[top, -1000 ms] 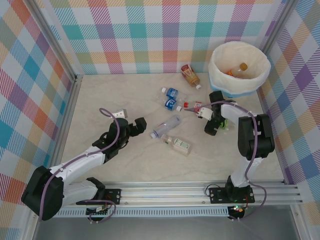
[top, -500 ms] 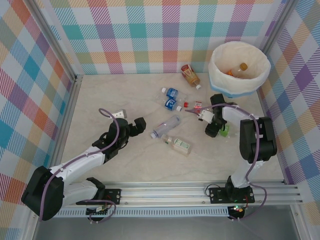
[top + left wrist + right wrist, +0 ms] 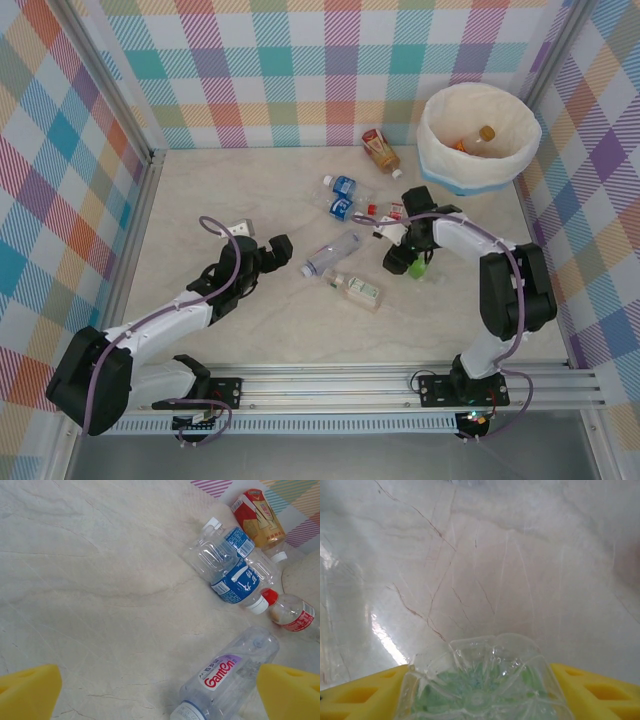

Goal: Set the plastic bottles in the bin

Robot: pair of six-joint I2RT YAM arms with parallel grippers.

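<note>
Step in hand: we judge this to be the lift and carry of one gripped bottle to the large round cream-white bin with the light blue band (image 3: 447,165).
Right tool: the right gripper (image 3: 411,264) has its yellow pads (image 3: 362,695) clamped on either side of the small clear plastic bottle with green inside (image 3: 480,680), close to its base end.
Where the bottle is: low over the table on the near side of the bin, close to it but apart.
Doing it well: we would rise straight up first to clear the neighbouring bottles. Then we would carry it above the bin's rim and let go over the middle of the opening. The hold is at one end, so the free end may sag, and the thin wall may buckle under a hard squeeze.
Left tool: the left gripper (image 3: 160,694) has its jaws wide apart and holds nothing. It is well apart from the bin, on the far side of the scattered bottles.
Look of the bottle: clear, with a moulded petal-shaped base and a green tint showing through.
Left on the table: the clear bottle with a red-lettered label (image 3: 227,675), the blue-labelled clear bottles (image 3: 235,575) and the brown bottle with a red label (image 3: 257,515).
</note>
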